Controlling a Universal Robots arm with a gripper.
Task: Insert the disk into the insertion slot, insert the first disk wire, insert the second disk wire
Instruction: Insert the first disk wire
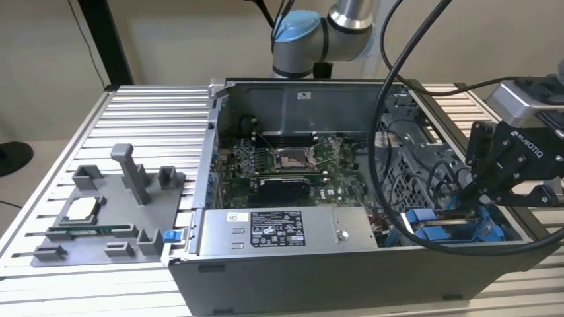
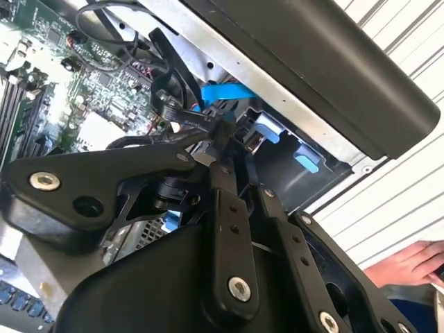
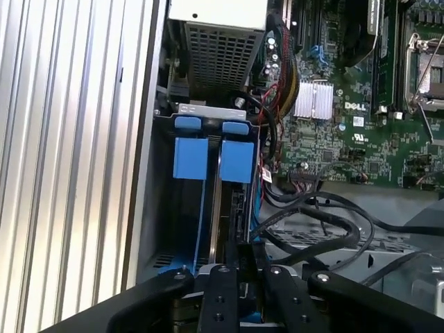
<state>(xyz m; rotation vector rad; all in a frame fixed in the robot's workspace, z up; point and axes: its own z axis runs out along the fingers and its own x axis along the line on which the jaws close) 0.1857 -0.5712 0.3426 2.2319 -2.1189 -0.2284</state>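
Claw (image 1: 484, 196) apparently at insertion slot (image 1: 445, 226)

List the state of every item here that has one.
computer case: side open, interior exposed.
disk: seated upright in the insertion slot.
gripper: shut on the black wire connector, over the slot.
black wire connector: held, apparently not plugged in.

A ribbed, silver metal bench (image 1: 150, 112) spreads out from beneath my jaws, its slats running close beside them. Well apart from my jaws, past the bench's far edge, stands a plain beige wall (image 1: 176, 39) in soft, even light. A black upright post (image 1: 104, 39) rises against it, far across from my jaws on the exterior view's left. Off that side lies pale floor (image 1: 31, 191), with a dark round object (image 1: 9, 158) resting on it.
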